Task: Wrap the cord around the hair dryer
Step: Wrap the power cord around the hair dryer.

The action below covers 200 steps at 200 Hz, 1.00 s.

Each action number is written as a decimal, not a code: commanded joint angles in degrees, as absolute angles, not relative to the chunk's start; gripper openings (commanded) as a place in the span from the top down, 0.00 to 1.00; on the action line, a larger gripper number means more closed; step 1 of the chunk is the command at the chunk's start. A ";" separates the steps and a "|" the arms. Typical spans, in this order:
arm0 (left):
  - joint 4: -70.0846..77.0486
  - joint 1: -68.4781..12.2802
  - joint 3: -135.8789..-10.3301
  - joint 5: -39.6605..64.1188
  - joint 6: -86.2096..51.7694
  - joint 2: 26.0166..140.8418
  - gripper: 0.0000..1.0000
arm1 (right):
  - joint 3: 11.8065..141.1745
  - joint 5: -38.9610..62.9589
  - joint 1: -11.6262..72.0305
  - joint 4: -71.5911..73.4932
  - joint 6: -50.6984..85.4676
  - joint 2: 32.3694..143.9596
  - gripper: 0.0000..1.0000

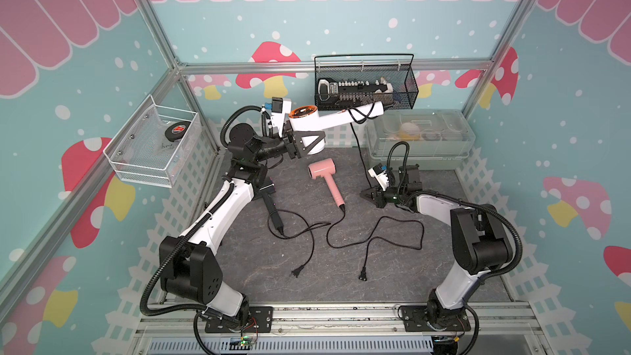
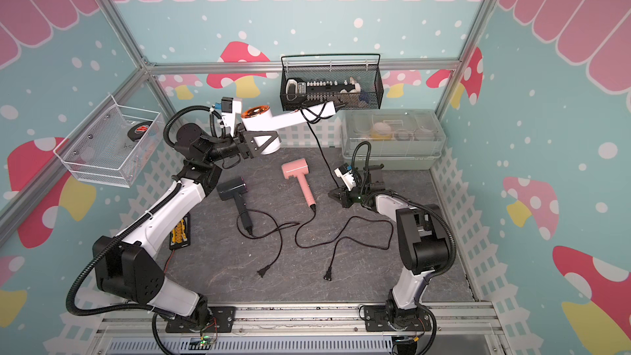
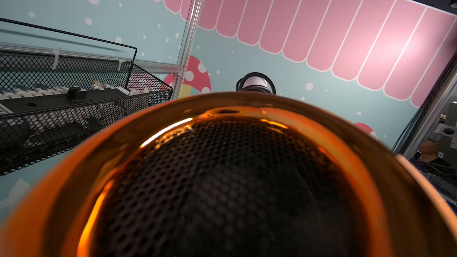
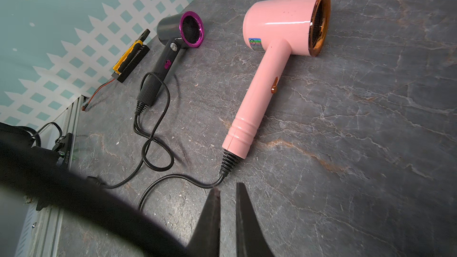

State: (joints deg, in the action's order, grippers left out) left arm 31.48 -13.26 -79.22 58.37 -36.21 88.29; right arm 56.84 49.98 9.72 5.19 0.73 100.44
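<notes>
Left gripper (image 1: 316, 140): clamped across the barrel of the white plastic hair dryer (image 1: 334, 120) and holding it raised clear of the table.
White dryer, attitude: the copper-orange mesh grille (image 3: 222, 181) faces upward, directly in front of the left wrist camera. The handle points away from the left gripper toward the black wire mesh basket (image 1: 406, 93), and its end lies just in front of the basket's lower edge.
Black cord (image 1: 361, 156): several loops sit around the far end of the handle, seen in both top views and in the left wrist view. From there one straight run drops to the right gripper.
Right gripper (image 1: 363, 194): low over the grey marbled tabletop (image 1: 341, 288), well apart from the left gripper and below the handle end. The fingers (image 4: 247, 218) are drawn almost together, with only a narrow slit at the tips.
Grip on cord: in the top views the straight run of cord ends at the right gripper, so it reads as pinched there. In the right wrist view a blurred black band crosses close to the lens and the contact point itself is hidden.
Pink hair dryer (image 4: 272, 33): lies flat on the table just ahead of the right fingertips, between the two grippers, with its own cord trailing loose.
Dark grey hair dryer with magenta ring (image 4: 173, 33): lies flat beyond the pink one, below the left gripper, with its cord loose on the table.
</notes>
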 commanded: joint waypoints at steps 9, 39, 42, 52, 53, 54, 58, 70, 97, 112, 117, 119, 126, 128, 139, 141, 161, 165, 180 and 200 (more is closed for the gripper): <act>34.37 -11.72 -81.65 55.39 -35.99 87.58 1.00 | 55.58 47.42 10.36 2.82 0.44 100.11 0.86; 35.01 -10.75 -81.82 54.77 -36.46 87.56 1.00 | 55.46 45.77 11.06 1.86 0.58 100.61 0.84; 35.09 -10.60 -81.87 54.69 -36.54 87.61 1.00 | 55.46 45.60 11.19 1.69 0.53 100.63 0.84; 35.16 -10.31 -82.00 54.61 -36.69 87.76 1.00 | 55.47 44.56 11.66 1.13 0.53 100.63 0.84; 35.16 -10.30 -82.00 54.55 -36.71 87.78 1.00 | 55.51 44.47 11.67 1.05 0.53 100.63 0.84; 35.16 -10.25 -82.00 54.57 -36.73 87.75 1.00 | 55.48 44.39 11.72 1.01 0.53 100.63 0.85; 35.18 -10.13 -82.05 54.54 -36.74 87.79 1.00 | 55.61 44.01 11.84 0.69 0.46 100.55 0.85; 35.12 -9.71 -81.97 54.13 -36.55 87.85 1.00 | 55.68 42.52 12.42 -0.42 0.20 100.14 0.89; 33.02 -9.23 -81.91 52.95 -35.05 88.46 1.00 | 55.93 36.50 14.98 -4.75 -1.22 97.36 1.00; 30.85 -9.23 -81.59 51.52 -33.06 89.02 1.00 | 57.11 32.34 17.43 -9.57 -3.65 95.39 1.00; 30.21 -9.23 -81.49 50.91 -32.48 89.23 1.00 | 57.49 30.87 18.35 -11.27 -4.39 94.73 1.00; 29.74 -9.23 -81.43 50.70 -31.98 89.31 1.00 | 57.66 30.33 18.72 -11.92 -4.70 94.37 1.00; 28.15 -9.23 -81.47 49.93 -30.71 89.75 1.00 | 58.31 28.45 20.12 -14.38 -5.88 93.35 1.00; 27.71 -9.23 -81.47 49.71 -30.27 89.85 1.00 | 58.52 27.90 20.52 -14.98 -6.06 92.99 1.00; 25.32 -9.18 -81.53 48.43 -28.33 90.61 1.00 | 59.70 25.25 22.71 -18.81 -7.49 91.30 1.00; 24.83 -9.22 -81.56 48.19 -27.96 90.79 1.00 | 59.90 24.77 23.12 -19.42 -7.65 90.98 1.00; 18.73 -9.61 -82.19 46.23 -23.41 92.44 1.00 | 62.67 20.48 26.64 -26.24 -9.41 87.71 1.00; 17.22 -9.79 -82.36 45.68 -22.19 92.71 1.00 | 63.41 19.75 27.25 -27.70 -9.78 87.09 1.00; 11.02 -10.81 -82.97 43.82 -17.43 93.69 1.00 | 66.66 16.67 29.16 -33.07 -10.90 84.43 1.00; 3.56 -12.83 -83.34 41.83 -11.60 94.93 1.00 | 72.37 13.21 31.03 -39.94 -12.86 81.32 1.00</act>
